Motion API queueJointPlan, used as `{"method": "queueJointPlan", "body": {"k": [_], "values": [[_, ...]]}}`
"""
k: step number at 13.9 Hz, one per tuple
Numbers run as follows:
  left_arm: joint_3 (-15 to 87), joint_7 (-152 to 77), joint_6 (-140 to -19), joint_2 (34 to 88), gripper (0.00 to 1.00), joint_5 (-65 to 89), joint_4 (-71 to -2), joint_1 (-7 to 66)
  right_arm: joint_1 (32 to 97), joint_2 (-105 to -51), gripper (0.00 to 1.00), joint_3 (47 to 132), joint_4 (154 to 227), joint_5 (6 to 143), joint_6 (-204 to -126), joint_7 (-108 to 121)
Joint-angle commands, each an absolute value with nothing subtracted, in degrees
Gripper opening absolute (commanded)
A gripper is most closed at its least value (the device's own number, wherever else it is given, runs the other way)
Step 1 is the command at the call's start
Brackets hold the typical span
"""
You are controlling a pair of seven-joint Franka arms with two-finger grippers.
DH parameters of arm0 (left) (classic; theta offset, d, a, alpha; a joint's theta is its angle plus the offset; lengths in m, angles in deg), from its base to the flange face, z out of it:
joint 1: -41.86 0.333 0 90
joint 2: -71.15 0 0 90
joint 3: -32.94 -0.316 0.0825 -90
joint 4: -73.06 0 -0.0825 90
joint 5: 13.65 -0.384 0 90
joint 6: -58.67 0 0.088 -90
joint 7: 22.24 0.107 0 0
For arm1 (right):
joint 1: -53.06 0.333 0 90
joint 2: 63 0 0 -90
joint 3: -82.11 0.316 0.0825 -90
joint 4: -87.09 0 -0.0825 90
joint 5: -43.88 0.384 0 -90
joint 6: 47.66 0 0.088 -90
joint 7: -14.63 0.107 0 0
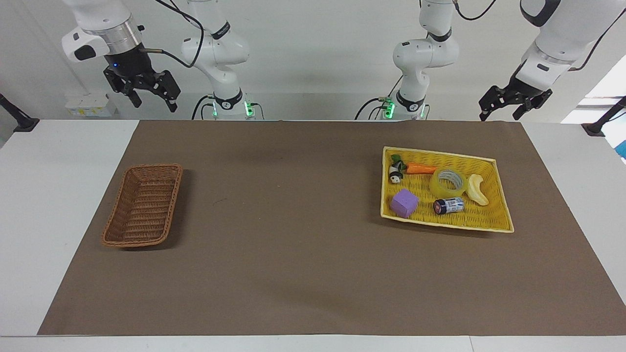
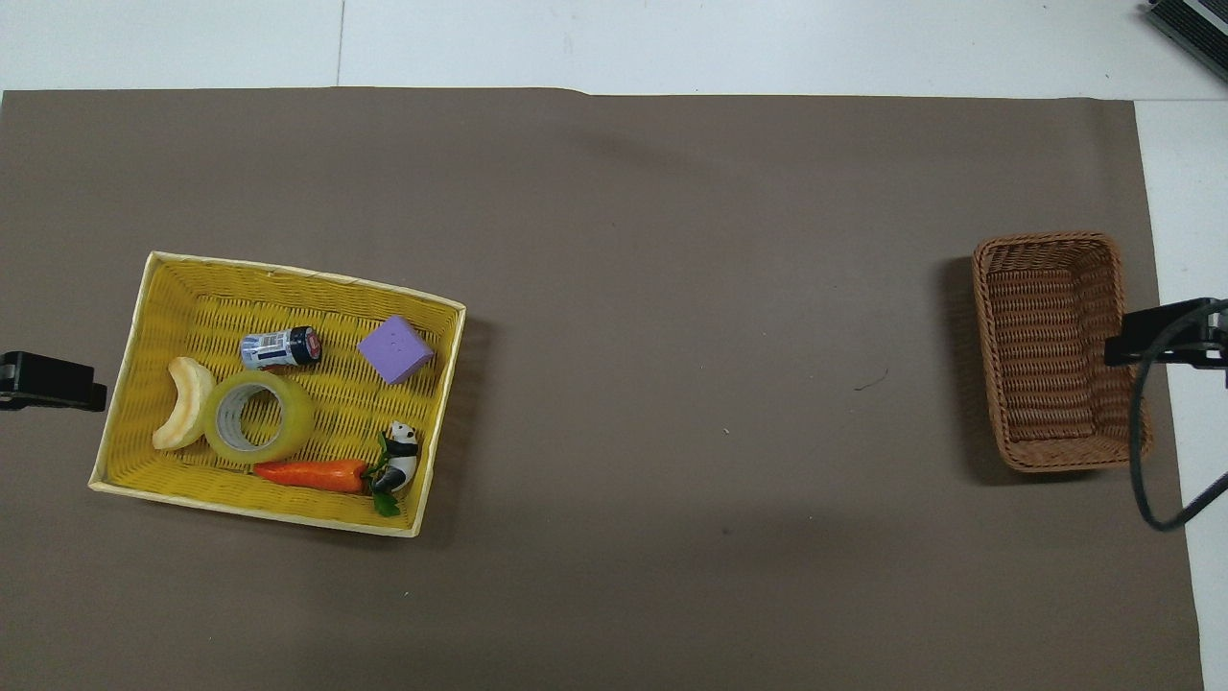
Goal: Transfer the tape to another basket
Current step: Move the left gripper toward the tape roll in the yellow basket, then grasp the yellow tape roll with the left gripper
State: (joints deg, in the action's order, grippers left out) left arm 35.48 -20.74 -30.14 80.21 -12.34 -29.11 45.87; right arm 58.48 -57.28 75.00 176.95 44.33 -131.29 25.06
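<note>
While both arms hang raised, left gripper point(image 1: 500, 105) and right gripper point(image 1: 151, 95) show fingers spread, holding nothing. Tape point(image 1: 447, 181) lies flat in yellow tray point(image 1: 503, 215), touching banana piece point(image 1: 477, 189). Basket point(image 1: 143, 205) sits toward right arm's end.

White table point(image 1: 58, 161) under a wide brown mat point(image 1: 293, 254) reaching nearly edge to edge. Plain pale wall point(image 1: 313, 58) along the robots' end. Bright window patch point(image 1: 604, 85) at the left arm's end. Black clamp posts point(image 1: 14, 117) at both table corners. Even, soft light; faint shadows on the mat.
</note>
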Motion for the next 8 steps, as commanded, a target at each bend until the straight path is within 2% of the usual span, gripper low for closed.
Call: {"method": "queueJointPlan", "body": {"k": [1, 6, 7, 8], "values": [[35.2, -21.3, -37.0, 82.2, 1.0, -12.5, -37.5, 45.3, 58.2, -57.0, 1.0, 74.7, 176.7, 45.0, -130.1, 24.4], [35.2, -22.4, -45.5, 82.0, 1.0, -12.4, -46.2, 46.5, 57.8, -56.4, 1.0, 74.6, 178.0, 44.9, -131.2, 17.1], [35.2, -22.9, -47.2, 81.7, 0.99, -12.3, -47.7, 47.0, 57.8, -56.3, 1.0, 74.7, 178.1, 44.9, -131.1, 16.7], [35.2, -22.9, -49.1, 81.4, 0.93, -12.3, -49.3, 47.0, 57.8, -56.2, 1.0, 74.6, 178.3, 44.9, -131.1, 16.6]]}}
